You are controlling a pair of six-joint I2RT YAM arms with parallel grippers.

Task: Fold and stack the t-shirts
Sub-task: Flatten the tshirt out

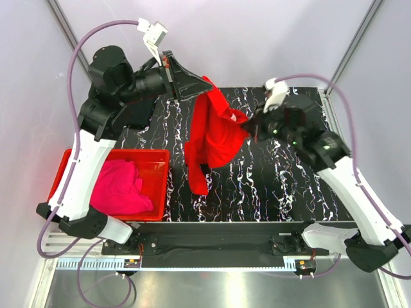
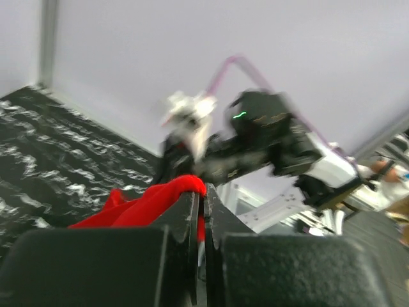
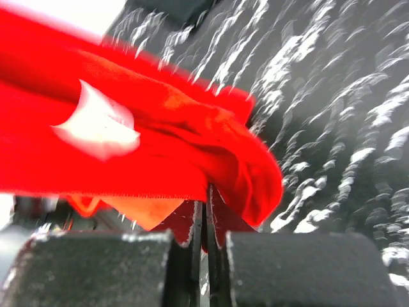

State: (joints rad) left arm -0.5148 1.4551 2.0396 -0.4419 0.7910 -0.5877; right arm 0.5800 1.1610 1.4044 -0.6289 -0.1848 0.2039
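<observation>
Above the middle of the table, the red shirt hangs in the air. The left claw pinches it at its 12 o'clock edge and the right claw at 3 o'clock, both closed on cloth. It looks light and limp, likely to sag, so hems or corners suit gripping best. The most room to spread it seems to be toward 5 o'clock. The bin holding the pink shirt crowds 8 o'clock.

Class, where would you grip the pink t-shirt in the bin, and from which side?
Pinch a raised fold on top of the crumpled pink t-shirt, probably from straight above: it lies bunched in the red bin, whose walls block sideways approaches.
</observation>
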